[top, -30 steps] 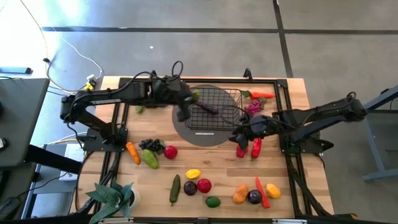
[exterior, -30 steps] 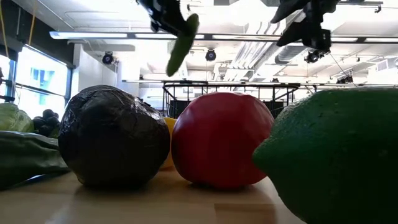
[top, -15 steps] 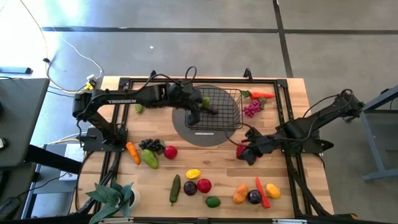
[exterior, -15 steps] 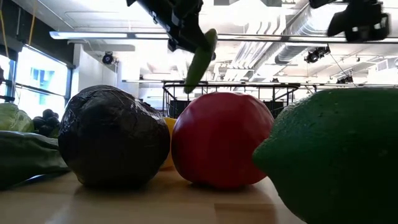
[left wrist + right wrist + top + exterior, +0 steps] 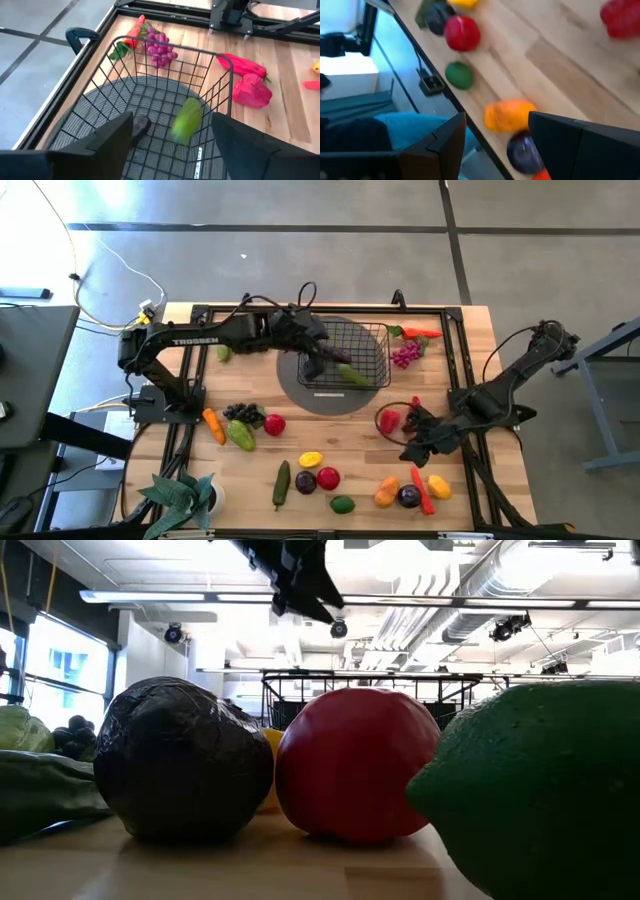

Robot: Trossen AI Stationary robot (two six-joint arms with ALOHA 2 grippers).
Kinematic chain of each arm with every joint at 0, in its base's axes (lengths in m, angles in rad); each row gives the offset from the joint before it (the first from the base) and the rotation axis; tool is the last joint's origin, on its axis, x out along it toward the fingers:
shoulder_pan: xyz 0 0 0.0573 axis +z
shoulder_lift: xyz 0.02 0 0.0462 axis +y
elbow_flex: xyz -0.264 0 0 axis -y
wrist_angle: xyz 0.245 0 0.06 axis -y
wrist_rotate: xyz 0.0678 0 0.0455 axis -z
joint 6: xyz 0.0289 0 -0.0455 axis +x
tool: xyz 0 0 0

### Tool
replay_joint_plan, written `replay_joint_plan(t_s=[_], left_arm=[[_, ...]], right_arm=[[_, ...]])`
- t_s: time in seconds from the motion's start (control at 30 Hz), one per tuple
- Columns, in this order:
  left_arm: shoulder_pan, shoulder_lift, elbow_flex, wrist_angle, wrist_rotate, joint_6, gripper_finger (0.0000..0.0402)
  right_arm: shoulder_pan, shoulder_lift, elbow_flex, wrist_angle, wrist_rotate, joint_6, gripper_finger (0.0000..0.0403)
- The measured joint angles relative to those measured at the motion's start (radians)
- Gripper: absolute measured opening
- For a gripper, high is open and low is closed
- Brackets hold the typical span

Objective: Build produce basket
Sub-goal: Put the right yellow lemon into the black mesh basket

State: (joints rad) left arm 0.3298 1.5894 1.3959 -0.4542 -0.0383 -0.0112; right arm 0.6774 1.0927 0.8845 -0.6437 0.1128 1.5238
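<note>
- Dark fingers (image 5: 110, 137) of the left gripper (image 5: 313, 360) stood wide apart over the basket (image 5: 372, 340), gripping nothing; a green cucumber (image 5: 186, 120) showed between them, blurred, inside the wire walls.
- In the high view that cucumber (image 5: 351, 374) lay at the basket's near right part, and a dark purple piece (image 5: 140, 125) sat on the basket floor just beside it.
- The left arm (image 5: 200, 338) reached from its base at the table's left, stretched rightward along the far side to the basket.
- The right gripper (image 5: 418, 442) hung well above the board near the right side, its fingers (image 5: 565, 140) part-way apart with nothing seen between them; its arm was folded back to the right edge.
- A red pepper (image 5: 389, 420) lay just left of that gripper; an orange fruit (image 5: 509, 115) and a dark plum (image 5: 522, 152) lay on the near side of it.
- The basket stood on a round grey mat (image 5: 300, 385) on the pale wooden table (image 5: 340, 440).
- Purple grapes (image 5: 406, 355) and a red chilli (image 5: 418, 333) lay just right of the basket.
- More produce was scattered across the near half, with a leafy plant (image 5: 180, 495) at the near left corner.
- Around the table ran a grey concrete floor; the low view showed ceiling lights beyond a red apple (image 5: 355, 765).
</note>
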Motion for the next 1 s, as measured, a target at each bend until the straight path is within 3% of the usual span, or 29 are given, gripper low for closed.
replay_joint_plan(t_s=[0.4, 0.8, 1.0], left_arm=[[-0.056, -0.002, 0.151, -0.132, -0.096, 0.119, 0.0264], [-0.121, -0.002, 0.153, -0.221, -0.103, 0.116, 0.0264], [-0.148, -0.002, 0.153, -0.226, -0.104, 0.116, 0.0264]], right_arm=[[0.124, 0.006, 0.000, -0.113, -0.135, 0.294, 0.0200], [0.260, 0.120, -0.001, -0.153, -0.281, 0.488, 0.0200], [0.304, 0.172, -0.001, -0.160, -0.291, 0.519, 0.0200]])
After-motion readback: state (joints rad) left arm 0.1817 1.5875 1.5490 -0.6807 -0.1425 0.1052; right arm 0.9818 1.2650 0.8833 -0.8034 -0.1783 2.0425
